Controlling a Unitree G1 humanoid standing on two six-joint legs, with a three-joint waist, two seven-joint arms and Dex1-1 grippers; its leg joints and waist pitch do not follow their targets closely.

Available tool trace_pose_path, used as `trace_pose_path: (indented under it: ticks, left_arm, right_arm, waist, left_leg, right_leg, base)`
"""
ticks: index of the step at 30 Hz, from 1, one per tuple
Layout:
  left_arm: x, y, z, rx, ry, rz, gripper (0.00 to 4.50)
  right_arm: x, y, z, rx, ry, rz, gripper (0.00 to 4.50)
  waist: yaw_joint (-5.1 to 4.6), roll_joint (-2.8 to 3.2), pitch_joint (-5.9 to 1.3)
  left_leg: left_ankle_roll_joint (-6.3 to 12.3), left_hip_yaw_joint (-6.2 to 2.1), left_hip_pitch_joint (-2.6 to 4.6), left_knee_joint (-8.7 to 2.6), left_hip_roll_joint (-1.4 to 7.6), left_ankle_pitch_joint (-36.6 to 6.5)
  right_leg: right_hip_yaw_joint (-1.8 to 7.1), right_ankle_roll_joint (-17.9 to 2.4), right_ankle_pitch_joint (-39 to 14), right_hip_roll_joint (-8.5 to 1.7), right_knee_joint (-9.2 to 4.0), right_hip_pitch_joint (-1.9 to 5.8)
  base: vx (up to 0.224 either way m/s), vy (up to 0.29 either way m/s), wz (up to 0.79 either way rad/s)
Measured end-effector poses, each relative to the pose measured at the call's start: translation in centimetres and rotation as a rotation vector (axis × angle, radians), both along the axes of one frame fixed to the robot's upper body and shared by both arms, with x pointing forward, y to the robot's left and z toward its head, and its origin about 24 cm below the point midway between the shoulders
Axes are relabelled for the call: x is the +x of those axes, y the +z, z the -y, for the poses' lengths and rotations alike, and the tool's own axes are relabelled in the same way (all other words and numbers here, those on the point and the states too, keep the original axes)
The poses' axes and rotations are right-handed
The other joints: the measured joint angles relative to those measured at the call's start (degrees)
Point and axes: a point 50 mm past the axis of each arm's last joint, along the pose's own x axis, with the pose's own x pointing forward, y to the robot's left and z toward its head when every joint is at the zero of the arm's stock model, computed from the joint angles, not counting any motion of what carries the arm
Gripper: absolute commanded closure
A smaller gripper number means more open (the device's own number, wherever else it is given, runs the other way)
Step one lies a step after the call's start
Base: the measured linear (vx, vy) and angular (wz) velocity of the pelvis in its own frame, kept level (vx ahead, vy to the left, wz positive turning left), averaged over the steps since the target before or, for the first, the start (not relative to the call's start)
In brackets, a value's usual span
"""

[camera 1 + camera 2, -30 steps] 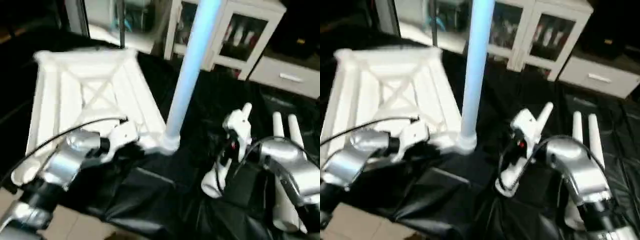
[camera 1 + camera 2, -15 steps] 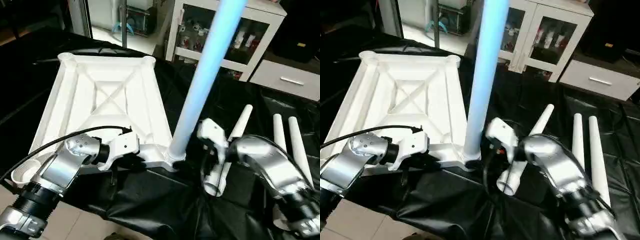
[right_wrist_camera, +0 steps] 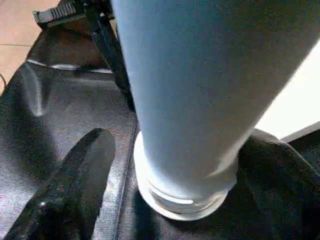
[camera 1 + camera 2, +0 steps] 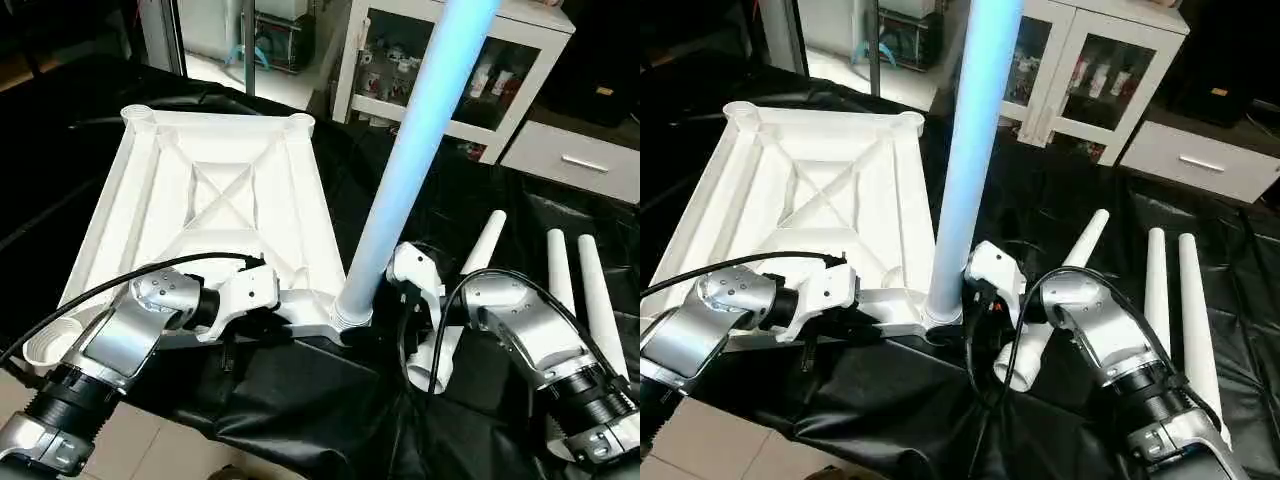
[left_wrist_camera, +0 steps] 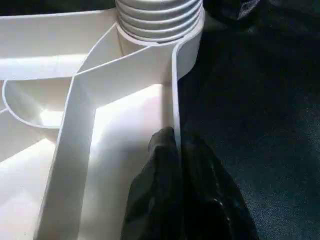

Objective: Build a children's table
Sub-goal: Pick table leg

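Both jaws can be read from the wrist views: the left gripper (image 5: 177,150) is closed on the thin rim wall of the table top (image 4: 215,200), one black finger on each side of that wall, while the right gripper (image 3: 170,165) is spread wide around the base of the upright leg (image 4: 405,170), one finger (image 3: 75,185) seen on one side of the tube and the other on the far side; whether those fingers touch the tube cannot be told. The table top is laid upside down on a black sheet (image 4: 300,400), its ribbed underside and crossed braces facing up; round sockets are seen at its far corners. The upright leg is seated in the near corner socket closest to the right arm, its threaded collar (image 5: 159,20) visible at the socket's mouth; the grip of the left gripper is placed on the near edge just beside that socket. Three loose legs (image 4: 560,290) are laid on the sheet on the robot's right, the nearest one partly hidden behind the right forearm; a white cabinet with glass doors (image 4: 460,70) is seen beyond the sheet.
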Motion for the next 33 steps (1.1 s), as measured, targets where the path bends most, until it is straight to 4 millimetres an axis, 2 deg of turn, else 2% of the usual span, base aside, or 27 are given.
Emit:
trace_pose_path:
  ticks: [10,22,27,33]
  left_arm:
    - [-0.1,0.0,-0.1,0.006,-0.010,-0.008,4.50]
    - [-0.1,-0.1,-0.3,0.013,0.005,-0.008,4.50]
    - [1.3,-0.8,0.6,-0.022,0.197,0.028,4.50]
    - [3.3,-1.4,3.6,-0.052,0.438,0.045,4.50]
  right_arm:
    - [0.0,-0.1,-0.1,-0.004,0.001,0.004,1.65]
    - [0.2,-0.6,-0.5,0.013,-0.022,0.004,1.78]
    - [1.9,-2.0,-1.6,0.090,-0.332,-0.028,1.80]
    - [4.0,-2.6,-3.2,0.135,-0.727,-0.052,1.81]
  waist:
    - [0.09,-0.02,-0.02]
    - [-0.20,-0.29,-0.20]
    - [-1.15,-0.48,-0.34]
    - [-1.43,-0.29,-0.27]
  left_leg:
    - [0.00,0.00,0.02,0.13,0.01,0.00]
    - [-0.02,0.00,0.13,0.17,0.04,0.01]
    - [-0.17,-0.02,0.42,0.56,0.12,0.09]
    - [-0.31,-0.17,0.67,0.54,0.10,0.16]
  right_leg:
    - [0.01,0.00,0.00,0.00,0.12,0.02]
    - [0.02,-0.01,-0.01,0.01,0.25,0.05]
    - [0.04,-0.20,0.11,-0.05,0.70,0.09]
    - [-0.05,0.07,-0.05,-0.07,0.59,-0.03]
  base:
    - [0.000,0.000,0.00]
    - [0.000,0.000,0.00]
    - [-0.011,0.001,-0.02]
    - [0.000,0.000,0.00]
